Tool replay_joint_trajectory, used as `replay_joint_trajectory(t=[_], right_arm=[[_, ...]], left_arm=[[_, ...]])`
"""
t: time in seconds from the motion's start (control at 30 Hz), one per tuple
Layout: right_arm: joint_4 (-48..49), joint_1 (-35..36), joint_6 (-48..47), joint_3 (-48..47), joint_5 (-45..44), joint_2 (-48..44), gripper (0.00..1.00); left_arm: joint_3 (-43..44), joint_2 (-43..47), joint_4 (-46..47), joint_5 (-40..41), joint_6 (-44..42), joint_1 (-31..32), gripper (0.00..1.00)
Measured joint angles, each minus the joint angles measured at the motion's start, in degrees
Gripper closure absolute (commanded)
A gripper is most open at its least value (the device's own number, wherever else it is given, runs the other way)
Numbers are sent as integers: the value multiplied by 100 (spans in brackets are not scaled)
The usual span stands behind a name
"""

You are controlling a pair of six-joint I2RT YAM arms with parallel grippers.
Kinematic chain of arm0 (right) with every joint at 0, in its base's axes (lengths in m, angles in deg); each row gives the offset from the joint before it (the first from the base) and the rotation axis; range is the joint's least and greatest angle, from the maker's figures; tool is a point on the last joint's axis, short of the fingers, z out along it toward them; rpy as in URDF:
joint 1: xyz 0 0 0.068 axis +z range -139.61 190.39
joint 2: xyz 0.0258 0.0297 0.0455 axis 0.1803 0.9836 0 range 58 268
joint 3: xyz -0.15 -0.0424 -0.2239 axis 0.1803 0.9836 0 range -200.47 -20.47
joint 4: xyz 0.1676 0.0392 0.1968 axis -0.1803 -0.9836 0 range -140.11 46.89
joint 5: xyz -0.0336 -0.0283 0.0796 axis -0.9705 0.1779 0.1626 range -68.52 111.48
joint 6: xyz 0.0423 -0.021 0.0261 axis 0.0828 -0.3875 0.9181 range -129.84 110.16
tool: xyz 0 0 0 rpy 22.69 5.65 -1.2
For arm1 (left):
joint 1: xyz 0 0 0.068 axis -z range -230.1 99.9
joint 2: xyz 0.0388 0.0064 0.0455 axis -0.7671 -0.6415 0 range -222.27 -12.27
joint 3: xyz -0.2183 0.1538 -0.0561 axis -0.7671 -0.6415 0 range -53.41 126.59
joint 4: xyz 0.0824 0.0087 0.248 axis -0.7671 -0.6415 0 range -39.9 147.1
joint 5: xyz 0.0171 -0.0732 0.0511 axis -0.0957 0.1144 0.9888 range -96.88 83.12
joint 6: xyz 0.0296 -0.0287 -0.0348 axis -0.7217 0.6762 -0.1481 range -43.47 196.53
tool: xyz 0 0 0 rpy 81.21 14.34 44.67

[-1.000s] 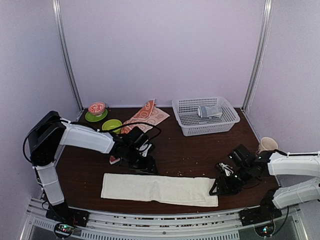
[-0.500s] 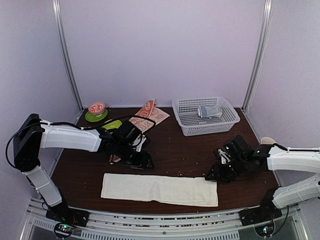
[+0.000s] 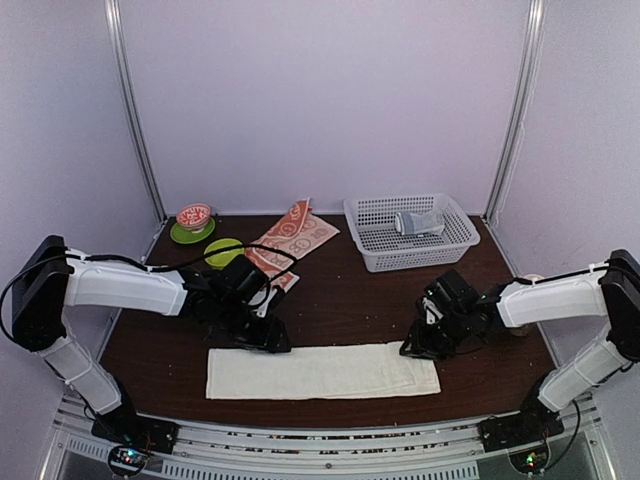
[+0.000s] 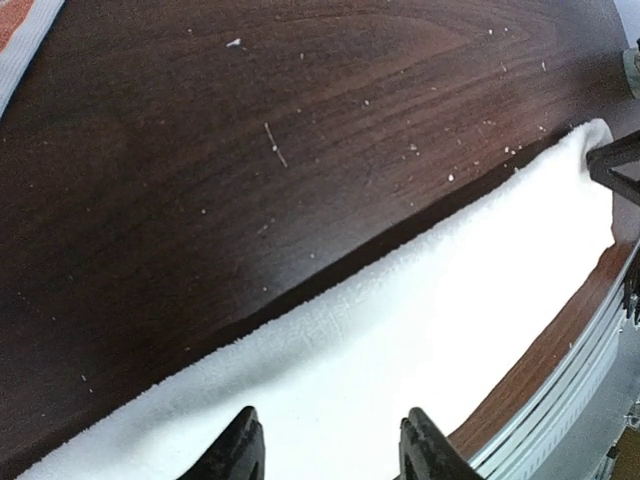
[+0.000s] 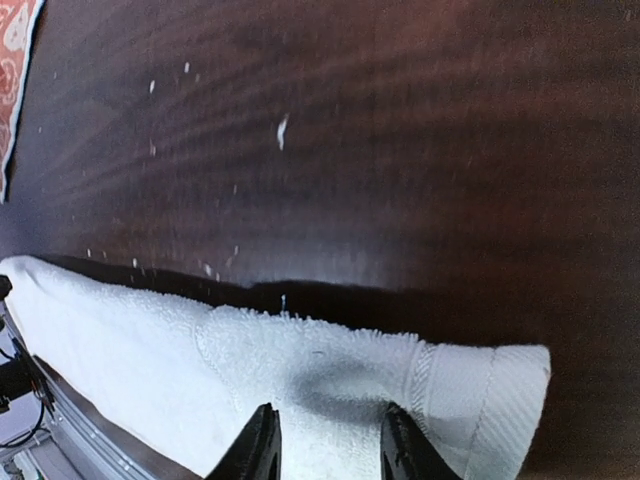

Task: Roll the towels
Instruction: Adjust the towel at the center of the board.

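While the right gripper (image 5: 328, 438) stood open over puckered cloth, I couldn't tell whether the left gripper (image 4: 332, 440) gripped; cream towel (image 3: 320, 372) lay flat nearside of the basket (image 3: 405, 260), orange-red towel (image 3: 298, 236) left of it. Neither rolled yet.

**Camera layout.** We mounted the top camera high behind the near edge of the table (image 3: 350, 300), facing the back wall (image 3: 320, 100). The wrist cameras looked down from close range past the left gripper (image 4: 325, 455) and the right gripper (image 5: 322, 450). All three views shared the cream-white towel (image 3: 320, 372).
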Motion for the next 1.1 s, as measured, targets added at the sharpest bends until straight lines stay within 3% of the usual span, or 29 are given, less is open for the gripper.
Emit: replay_joint_trajectory(t=[0.27, 0.4, 0.57, 0.7, 0.83, 1.1], right_arm=[[-66, -763, -332, -763, -452, 710, 56], [-205, -970, -437, -1163, -557, 1005, 48], [-546, -997, -507, -1202, -625, 577, 45], [-702, -997, -529, -922, -837, -551, 45], [-702, -1071, -501, -262, -960, -1211, 45], [-461, -1408, -83, 907, -841, -1541, 43]], left_arm=[[0, 28, 4, 50, -24, -140, 53], [35, 28, -61, 66, -114, -184, 53], [474, 28, -129, 33, -260, -168, 53], [1355, -221, -107, -81, -420, 7, 55], [2323, -1021, 125, -310, -522, 343, 57], [2557, -2105, 59, -516, -533, 542, 57]])
